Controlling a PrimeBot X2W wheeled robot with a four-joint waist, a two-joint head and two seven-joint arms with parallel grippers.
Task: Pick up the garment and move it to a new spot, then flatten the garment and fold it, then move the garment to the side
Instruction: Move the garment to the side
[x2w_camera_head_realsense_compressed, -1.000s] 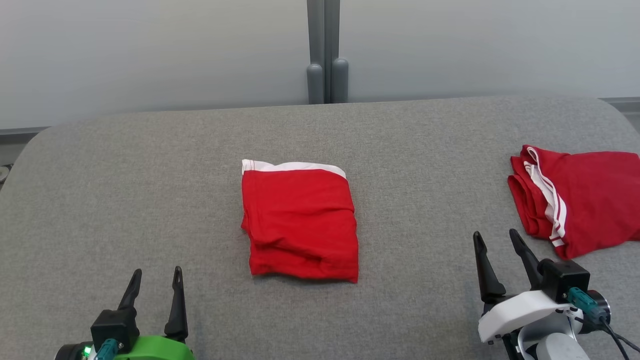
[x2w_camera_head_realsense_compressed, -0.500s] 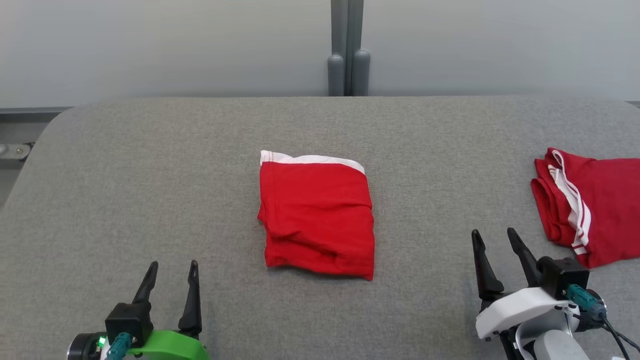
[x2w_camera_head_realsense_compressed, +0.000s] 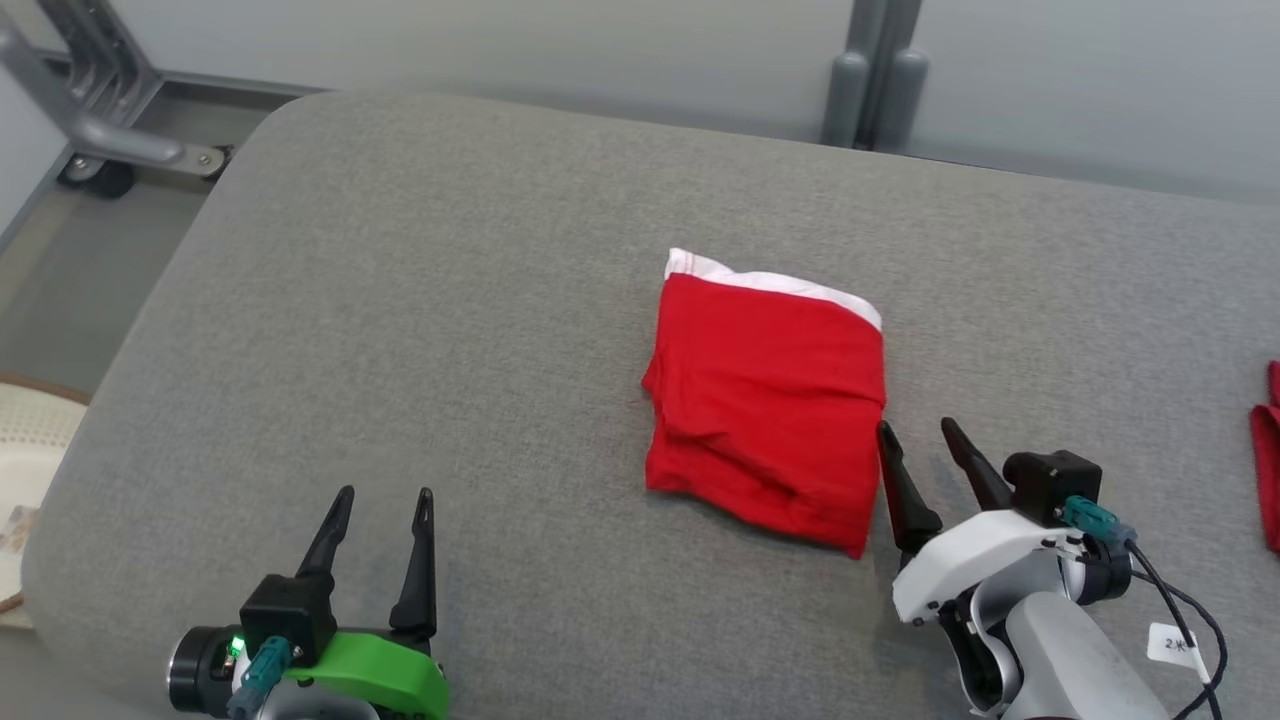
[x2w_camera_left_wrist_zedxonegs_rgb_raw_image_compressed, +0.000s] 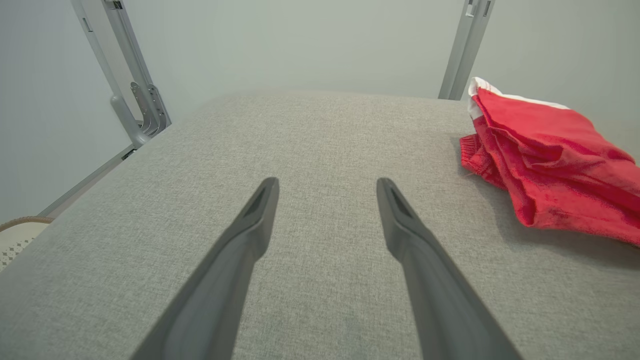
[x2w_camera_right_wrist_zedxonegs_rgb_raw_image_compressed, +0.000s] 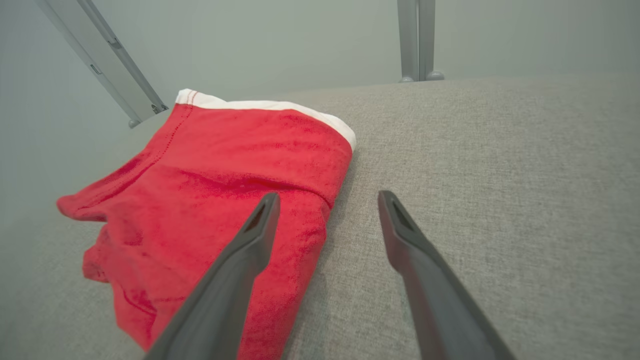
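A folded red garment lies flat on the grey padded surface, right of the middle in the head view, with its white waistband along the far edge and a few creases near the front edge.

The right jaws stand wide open and hold nothing. Their 2 dark fingers sit just beside the garment's near right corner. In the right wrist view, 1 finger overlaps the garment's right edge while the other shows over bare grey fabric; whether any finger touches the cloth I cannot tell.

The left jaws are also wide open and empty, with their fingers over bare surface at the lower left, well apart from the garment. In the left wrist view the garment lies off to the right, beyond the fingers.

A second red cloth shows at the far right edge of the surface. Behind the surface stand 2 grey posts, and a grey metal frame sits at the upper left.
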